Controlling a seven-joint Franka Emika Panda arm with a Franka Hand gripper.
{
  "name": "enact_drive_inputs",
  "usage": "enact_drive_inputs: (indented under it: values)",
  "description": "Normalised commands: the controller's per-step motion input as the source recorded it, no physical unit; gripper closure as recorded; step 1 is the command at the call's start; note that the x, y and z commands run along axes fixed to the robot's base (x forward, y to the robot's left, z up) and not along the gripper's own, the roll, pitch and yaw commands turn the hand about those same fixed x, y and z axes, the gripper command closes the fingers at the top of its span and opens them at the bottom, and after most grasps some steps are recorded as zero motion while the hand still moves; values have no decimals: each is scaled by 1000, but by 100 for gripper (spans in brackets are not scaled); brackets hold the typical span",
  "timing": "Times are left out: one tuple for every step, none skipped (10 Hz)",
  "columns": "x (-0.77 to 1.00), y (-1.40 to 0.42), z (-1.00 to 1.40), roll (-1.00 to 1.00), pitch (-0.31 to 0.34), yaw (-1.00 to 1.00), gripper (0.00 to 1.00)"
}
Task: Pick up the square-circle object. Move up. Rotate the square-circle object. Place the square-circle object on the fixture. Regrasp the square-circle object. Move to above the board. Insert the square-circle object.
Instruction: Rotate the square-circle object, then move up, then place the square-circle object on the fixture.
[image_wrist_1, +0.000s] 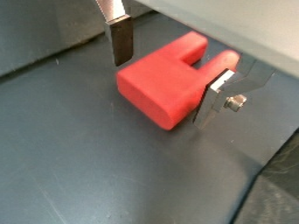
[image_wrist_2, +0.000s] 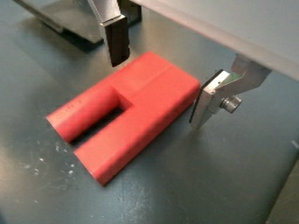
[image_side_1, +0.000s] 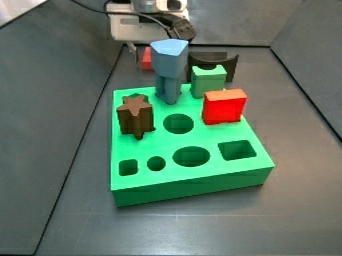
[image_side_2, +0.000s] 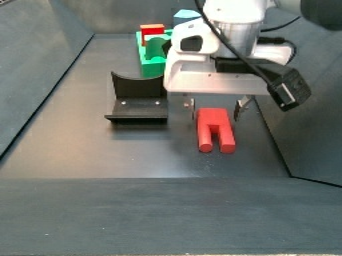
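In both wrist views my gripper (image_wrist_1: 170, 83) hangs wide apart, its silver plate fingers (image_wrist_2: 115, 42) straddling the square block end of the dull-red square-circle peg (image_wrist_2: 122, 109), lying flat on the dark worktop (image_wrist_2: 211, 188). In a side view the peg (image_side_2: 214, 130) lies beside the dark U-shaped fixture (image_side_2: 135, 100), so I judge I should centre, sink a little lower, then close squarely on the block's flat faces.

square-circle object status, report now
Tool open, low over the floor, fingers either side of the square-circle object. Object lying flat, not gripped. Fixture beside it, nothing in the way.
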Motion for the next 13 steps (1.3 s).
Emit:
enact_drive_inputs:
  values:
    - [37, 20, -303, -154, -98, 7, 0]
    - [32, 20, -209, -166, -100, 11, 0]
    - [0, 0, 0, 0, 0, 0, 100]
    - [0, 0, 833, 0, 0, 0, 100]
    - [-7, 0, 821, 0, 6, 0, 100]
    - [-25, 2, 739, 9, 22, -5, 100]
    - [-17, 5, 583, 27, 45, -11, 100]
    - [-13, 6, 447, 44, 60, -16, 100]
    - [-13, 7, 354, 56, 65, -16, 100]
    - [0, 0, 1000, 0, 0, 0, 100]
    - [-2, -1, 1000, 12, 2, -1, 100]
    - [-8, 2, 1000, 39, 21, -9, 100]
    - [-14, 2, 1000, 58, 38, -14, 100]
